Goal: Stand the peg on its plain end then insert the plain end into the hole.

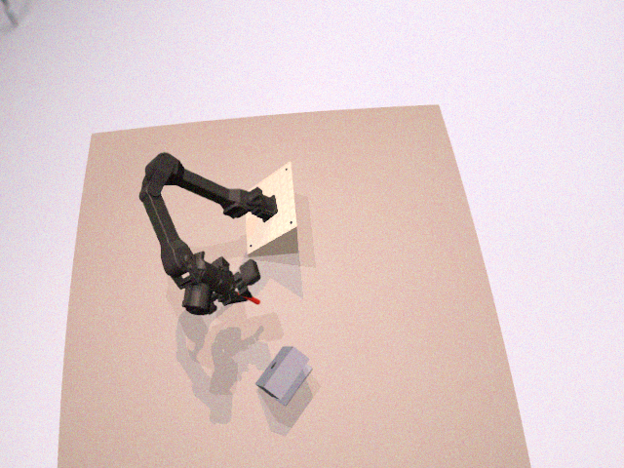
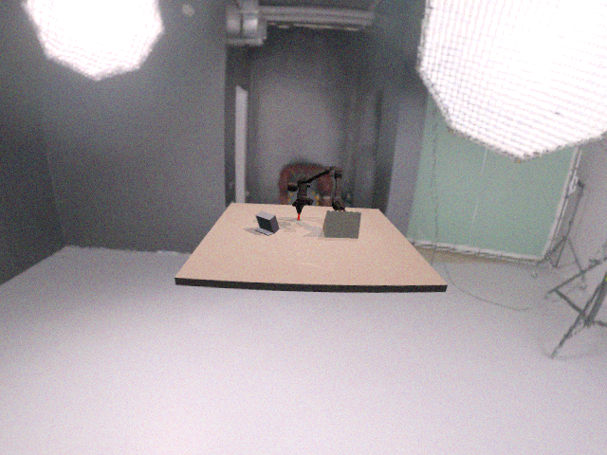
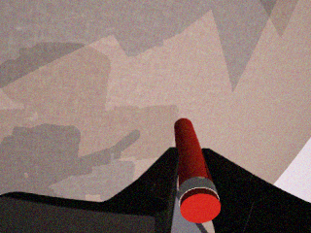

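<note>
My gripper (image 1: 245, 293) (image 2: 299, 206) (image 3: 189, 154) is shut on the red peg (image 1: 254, 300) (image 2: 298, 214) (image 3: 190, 149). The peg's white band (image 3: 197, 186) sits at the end nearest the wrist camera, between the fingers. Its plain end points down and away toward the table (image 1: 382, 252) (image 3: 78, 104). The peg is clearly tilted; I cannot tell whether its tip touches the table. The grey sloped panel (image 1: 285, 375) (image 2: 266, 223) stands apart from the gripper, toward the table's near side in the top view, with a small dark hole (image 1: 272, 366) in its face.
A cream sloped board (image 1: 274, 229) (image 2: 341, 224) with small dots at its corners stands by the arm's base. The arm's upper link reaches over it. The arm casts shadows on the table between the gripper and the grey panel.
</note>
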You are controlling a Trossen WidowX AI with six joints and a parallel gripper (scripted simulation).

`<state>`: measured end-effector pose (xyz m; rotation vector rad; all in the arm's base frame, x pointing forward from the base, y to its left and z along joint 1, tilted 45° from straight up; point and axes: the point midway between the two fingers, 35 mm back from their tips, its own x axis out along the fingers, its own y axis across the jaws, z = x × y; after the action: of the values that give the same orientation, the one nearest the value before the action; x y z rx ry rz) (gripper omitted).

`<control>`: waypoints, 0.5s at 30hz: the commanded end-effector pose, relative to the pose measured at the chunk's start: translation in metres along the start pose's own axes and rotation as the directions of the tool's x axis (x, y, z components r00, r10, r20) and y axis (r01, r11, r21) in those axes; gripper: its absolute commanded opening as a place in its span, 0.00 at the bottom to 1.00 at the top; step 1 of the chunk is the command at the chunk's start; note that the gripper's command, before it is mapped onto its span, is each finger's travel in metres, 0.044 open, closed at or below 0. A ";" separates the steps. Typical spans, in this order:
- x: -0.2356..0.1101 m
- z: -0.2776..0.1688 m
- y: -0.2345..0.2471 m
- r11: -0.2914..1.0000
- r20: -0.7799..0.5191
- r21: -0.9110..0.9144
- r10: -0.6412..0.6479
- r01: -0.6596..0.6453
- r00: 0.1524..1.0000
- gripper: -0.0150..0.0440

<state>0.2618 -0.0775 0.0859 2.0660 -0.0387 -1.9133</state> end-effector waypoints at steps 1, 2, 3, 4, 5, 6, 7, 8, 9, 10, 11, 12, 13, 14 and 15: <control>0.001 -0.005 0.002 1.000 -0.030 0.007 -0.023 0.023 0.999 0.25; 0.001 -0.006 0.002 1.000 -0.039 0.010 -0.029 0.029 0.999 0.25; 0.002 -0.007 0.003 0.999 -0.047 0.012 -0.035 0.035 0.998 0.25; 0.002 -0.009 0.003 0.999 -0.056 0.014 -0.041 0.041 0.998 0.25; 0.002 -0.010 0.003 0.999 -0.065 0.016 -0.046 0.047 0.997 0.25; 0.002 -0.012 0.004 0.998 -0.074 0.018 -0.052 0.053 0.996 0.25; 0.003 -0.013 0.004 0.998 -0.083 0.020 -0.058 0.059 0.995 0.25; 0.003 -0.014 0.005 0.998 -0.092 0.022 -0.063 0.065 0.994 0.25; 0.003 -0.016 0.006 0.997 -0.101 0.024 -0.068 0.071 0.993 0.25; 0.003 -0.017 0.006 0.997 -0.110 0.025 -0.073 0.077 0.991 0.25; 0.003 -0.018 0.007 0.996 -0.119 0.027 -0.079 0.082 0.990 0.25; 0.003 -0.020 0.007 0.996 -0.129 0.028 -0.084 0.088 0.988 0.25; 0.004 -0.021 0.008 0.995 -0.138 0.029 -0.088 0.093 0.986 0.25; 0.004 -0.022 0.009 0.995 -0.147 0.030 -0.093 0.099 0.985 0.25; 0.004 -0.024 0.009 0.994 -0.157 0.031 -0.098 0.104 0.983 0.25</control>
<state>0.2833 -0.0809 0.0852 2.2483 0.0491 -1.8343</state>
